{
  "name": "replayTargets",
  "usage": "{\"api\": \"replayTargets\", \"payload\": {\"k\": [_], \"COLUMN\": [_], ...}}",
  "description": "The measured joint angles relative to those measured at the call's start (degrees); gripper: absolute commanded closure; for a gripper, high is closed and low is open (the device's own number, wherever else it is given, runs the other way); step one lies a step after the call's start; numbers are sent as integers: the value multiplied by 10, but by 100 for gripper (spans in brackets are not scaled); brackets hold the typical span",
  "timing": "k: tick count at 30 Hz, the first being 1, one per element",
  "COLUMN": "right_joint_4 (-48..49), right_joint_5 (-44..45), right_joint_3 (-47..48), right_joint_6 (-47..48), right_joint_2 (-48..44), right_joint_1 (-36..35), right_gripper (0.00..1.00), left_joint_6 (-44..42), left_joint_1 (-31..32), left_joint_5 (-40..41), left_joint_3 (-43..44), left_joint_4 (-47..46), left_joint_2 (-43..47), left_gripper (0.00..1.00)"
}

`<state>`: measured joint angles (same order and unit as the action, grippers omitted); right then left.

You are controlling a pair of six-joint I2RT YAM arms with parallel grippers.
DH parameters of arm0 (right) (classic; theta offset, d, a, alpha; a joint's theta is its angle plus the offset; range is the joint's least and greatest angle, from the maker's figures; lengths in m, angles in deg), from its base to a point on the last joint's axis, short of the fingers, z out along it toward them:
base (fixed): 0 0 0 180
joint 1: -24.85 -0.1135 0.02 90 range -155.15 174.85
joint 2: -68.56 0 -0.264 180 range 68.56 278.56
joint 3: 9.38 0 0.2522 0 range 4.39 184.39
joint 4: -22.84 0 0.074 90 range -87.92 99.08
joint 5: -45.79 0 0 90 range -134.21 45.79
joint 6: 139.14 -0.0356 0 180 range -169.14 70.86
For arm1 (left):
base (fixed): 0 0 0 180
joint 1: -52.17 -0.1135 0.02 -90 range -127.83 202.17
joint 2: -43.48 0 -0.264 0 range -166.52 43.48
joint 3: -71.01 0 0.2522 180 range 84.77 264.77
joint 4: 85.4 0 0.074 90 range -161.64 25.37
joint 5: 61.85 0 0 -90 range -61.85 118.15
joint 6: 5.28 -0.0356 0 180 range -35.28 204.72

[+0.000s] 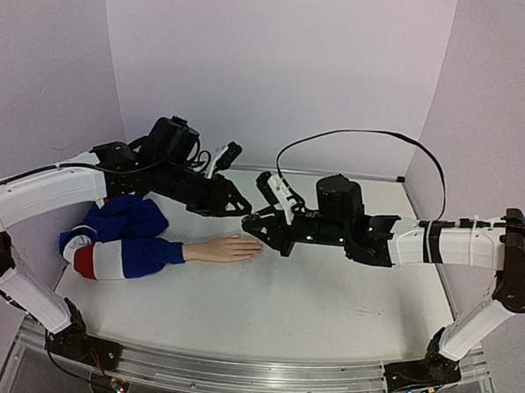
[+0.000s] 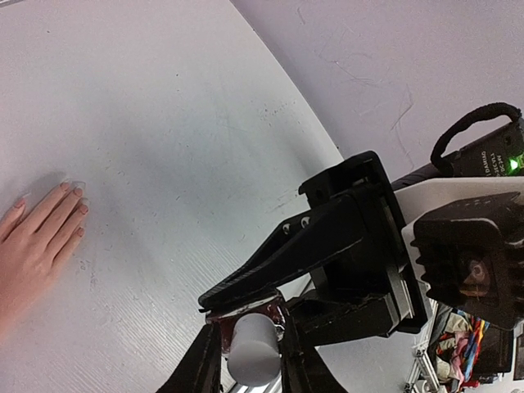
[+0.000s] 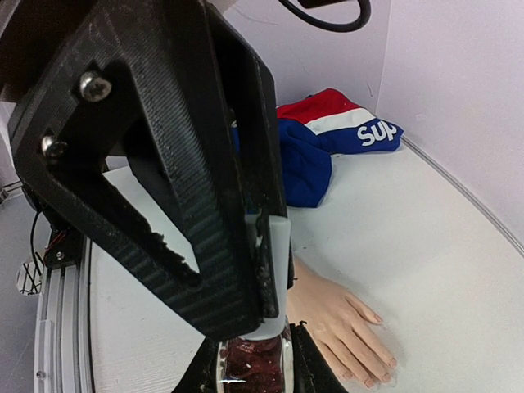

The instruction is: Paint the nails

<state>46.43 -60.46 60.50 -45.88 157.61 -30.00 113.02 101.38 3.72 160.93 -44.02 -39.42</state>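
The peach mannequin hand (image 1: 225, 247) lies palm down on the table, with its blue, white and red sleeve (image 1: 123, 246) to the left. Its nails (image 2: 79, 191) show bare and pale; they also appear in the right wrist view as nails (image 3: 391, 362). Just right of the fingertips, my right gripper (image 1: 259, 230) is shut on a small glass bottle of dark red polish (image 3: 254, 368). My left gripper (image 1: 243, 206) comes in from the left, its fingers (image 2: 205, 360) pressed on both sides of the bottle's white cap (image 2: 252, 356).
The white table (image 1: 328, 297) is walled at the back and on both sides. A black cable (image 1: 362, 136) loops above the right arm. The bunched sleeve (image 3: 327, 131) lies near the left wall. Both grippers crowd together above the hand's fingertips.
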Motion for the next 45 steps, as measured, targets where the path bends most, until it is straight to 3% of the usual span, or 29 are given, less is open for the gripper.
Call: {"api": "replayTargets", "payload": {"k": [12, 45], "right_joint_4": [-2, -2], "right_joint_5": [-3, 0], "right_joint_3": [0, 0], "right_joint_6": [2, 8], "right_joint_2": [1, 2], "right_joint_1": [0, 0], "right_gripper": [100, 100], "left_joint_6": [-4, -4], "left_joint_1": [3, 4], "left_joint_5": [9, 42], "left_joint_3": [0, 0], "left_joint_4": [0, 0], "left_joint_2": [0, 18], "left_gripper": [91, 100]}}
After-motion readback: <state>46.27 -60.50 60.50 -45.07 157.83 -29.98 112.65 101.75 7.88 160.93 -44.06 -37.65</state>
